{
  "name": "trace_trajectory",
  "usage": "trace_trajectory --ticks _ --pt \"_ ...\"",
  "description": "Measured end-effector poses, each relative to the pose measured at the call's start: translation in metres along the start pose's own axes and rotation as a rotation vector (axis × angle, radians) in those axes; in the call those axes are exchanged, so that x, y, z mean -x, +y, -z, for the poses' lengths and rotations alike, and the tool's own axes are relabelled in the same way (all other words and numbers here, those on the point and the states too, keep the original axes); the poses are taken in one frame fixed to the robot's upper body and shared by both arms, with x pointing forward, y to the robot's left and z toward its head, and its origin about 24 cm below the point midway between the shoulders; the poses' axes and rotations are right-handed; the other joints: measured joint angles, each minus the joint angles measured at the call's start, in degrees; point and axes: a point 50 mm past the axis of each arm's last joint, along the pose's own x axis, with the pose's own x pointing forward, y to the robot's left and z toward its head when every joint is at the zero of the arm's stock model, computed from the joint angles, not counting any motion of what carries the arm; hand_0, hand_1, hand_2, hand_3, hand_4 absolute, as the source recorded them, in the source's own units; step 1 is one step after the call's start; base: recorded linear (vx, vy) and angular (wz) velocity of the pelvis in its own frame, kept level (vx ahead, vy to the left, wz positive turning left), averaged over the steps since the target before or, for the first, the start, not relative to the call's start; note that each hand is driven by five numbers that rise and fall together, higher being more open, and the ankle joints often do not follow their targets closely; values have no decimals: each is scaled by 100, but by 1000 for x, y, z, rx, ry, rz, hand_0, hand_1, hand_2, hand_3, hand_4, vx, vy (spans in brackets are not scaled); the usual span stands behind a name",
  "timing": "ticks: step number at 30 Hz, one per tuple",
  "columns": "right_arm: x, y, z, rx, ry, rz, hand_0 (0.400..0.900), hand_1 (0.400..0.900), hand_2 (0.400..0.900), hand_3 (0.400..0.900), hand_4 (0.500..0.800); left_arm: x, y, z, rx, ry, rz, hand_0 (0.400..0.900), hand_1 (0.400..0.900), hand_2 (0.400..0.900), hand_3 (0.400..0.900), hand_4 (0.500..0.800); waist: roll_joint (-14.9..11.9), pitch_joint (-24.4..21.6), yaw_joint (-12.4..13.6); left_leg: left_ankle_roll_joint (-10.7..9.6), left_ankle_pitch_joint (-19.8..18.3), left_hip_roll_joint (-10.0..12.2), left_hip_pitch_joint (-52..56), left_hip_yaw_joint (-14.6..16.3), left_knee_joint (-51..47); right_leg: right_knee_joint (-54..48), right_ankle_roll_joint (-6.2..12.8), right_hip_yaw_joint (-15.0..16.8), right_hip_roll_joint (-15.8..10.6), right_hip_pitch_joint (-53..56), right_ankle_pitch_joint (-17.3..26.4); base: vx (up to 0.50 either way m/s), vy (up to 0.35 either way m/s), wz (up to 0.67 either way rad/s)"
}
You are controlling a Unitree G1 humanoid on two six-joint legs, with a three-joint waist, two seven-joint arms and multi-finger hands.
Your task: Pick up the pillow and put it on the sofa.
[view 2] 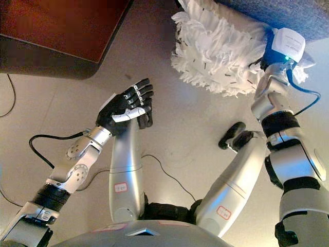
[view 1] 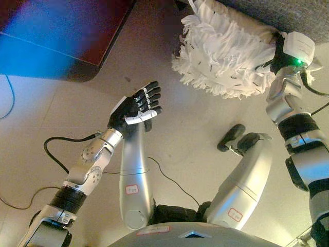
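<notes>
A: What is at the left side?

B: A dark table [view 2: 56,31] stands on the floor [view 2: 61,108], in the top left corner. Below it the left hand [view 1: 138,107] hangs free over the floor, fingers stretched out, side by side, holding nothing.

A: And the pillow?

B: The pillow [view 1: 226,56], white and shaggy, is at the top right, against the grey sofa [view 1: 298,15] edge. The right hand [view 2: 268,56] is at the right end of the pillow. I cannot tell how its fingers stand, they are hidden.
</notes>
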Motion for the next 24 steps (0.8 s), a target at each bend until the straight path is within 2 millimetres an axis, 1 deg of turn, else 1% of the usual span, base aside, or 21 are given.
trace_trajectory --ticks 2,6,16,21,24 --pt "-3 -1 3 5 41 -32 400 400 400 400 500 -2 -2 0 0 0 10 900 900 900 900 800 3 -2 36 0 -48 -28 0 -5 95 94 23 47 -46 1 -49 30 36 11" --pt "-3 1 6 -21 85 -54 400 400 400 400 500 -4 -6 1 14 -10 19 900 900 900 900 800 5 -3 136 2 -48 -62 10 -19 108 124 22 45 -80 30 -62 26 35 4" --pt "4 17 -6 -125 94 -82 400 400 400 400 500 -6 -13 7 46 0 13 900 900 900 900 800 42 -3 123 6 -45 -62 127 -21 79 104 9 15 -88 182 -70 -8 30 1" --pt "8 27 -4 -176 88 -76 400 400 400 400 500 -5 -16 14 68 16 -18 900 900 900 900 800 51 -6 114 51 -12 -29 332 7 -234 -180 4 -201 -89 460 -67 -31 -14 -5" --pt "14 36 -3 -244 71 -80 400 400 400 400 500 -4 -15 19 86 26 -63 900 900 900 900 800 55 -6 114 56 133 10 622 66 -692 -581 -39 -454 -60 805 -28 -24 -73 -6"
